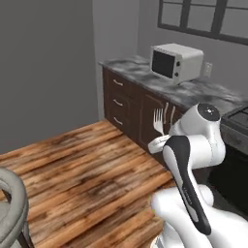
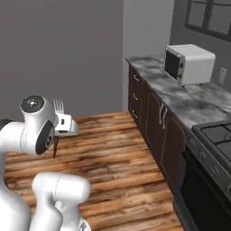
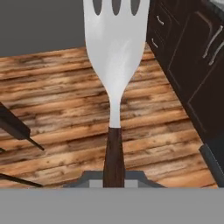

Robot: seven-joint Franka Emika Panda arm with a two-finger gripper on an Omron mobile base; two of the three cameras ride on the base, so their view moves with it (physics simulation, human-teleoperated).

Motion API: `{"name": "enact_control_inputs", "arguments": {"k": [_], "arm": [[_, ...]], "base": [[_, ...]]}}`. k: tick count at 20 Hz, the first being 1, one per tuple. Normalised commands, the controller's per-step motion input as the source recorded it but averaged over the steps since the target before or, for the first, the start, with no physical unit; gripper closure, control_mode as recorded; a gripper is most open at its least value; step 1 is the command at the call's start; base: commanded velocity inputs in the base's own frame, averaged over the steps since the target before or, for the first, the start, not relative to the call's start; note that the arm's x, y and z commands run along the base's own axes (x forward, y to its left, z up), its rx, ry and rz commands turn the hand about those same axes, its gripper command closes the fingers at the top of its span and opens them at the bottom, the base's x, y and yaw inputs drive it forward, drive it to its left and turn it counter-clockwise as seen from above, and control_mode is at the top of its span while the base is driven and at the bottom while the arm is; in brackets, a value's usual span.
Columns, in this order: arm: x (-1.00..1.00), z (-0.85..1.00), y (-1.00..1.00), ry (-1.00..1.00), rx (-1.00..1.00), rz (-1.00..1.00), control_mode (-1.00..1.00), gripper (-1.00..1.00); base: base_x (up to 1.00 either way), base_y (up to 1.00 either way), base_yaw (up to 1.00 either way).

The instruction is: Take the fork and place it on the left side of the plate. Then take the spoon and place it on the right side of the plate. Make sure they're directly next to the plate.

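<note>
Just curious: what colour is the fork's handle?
Dark brown, below silver tines; the fork shows best in the hand view.

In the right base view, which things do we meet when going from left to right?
Robot arm → fork held upright in the gripper → dark cabinet drawers → microwave on the grey counter → stove.
</note>
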Motion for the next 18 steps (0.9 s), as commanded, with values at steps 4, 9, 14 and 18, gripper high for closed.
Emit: {"name": "enact_control_inputs", "arguments": {"k": [4, 9, 14, 18], "arm": [[0.00, 0.00, 0.00, 0.00, 0.00, 0.00, 1.00, 1.00], [0.00, 0.00, 0.00, 0.00, 0.00, 0.00, 1.00, 1.00], [0.00, 0.00, 0.00, 0.00, 0.00, 0.00, 1.00, 1.00], [0.00, 0.00, 0.00, 0.00, 0.00, 0.00, 1.00, 1.00]], "base": [[0.88, 0.27, 0.27], [1.00, 0.00, 0.26], [1.00, 0.00, 0.35], [0.79, -0.01, 0.52]]}}
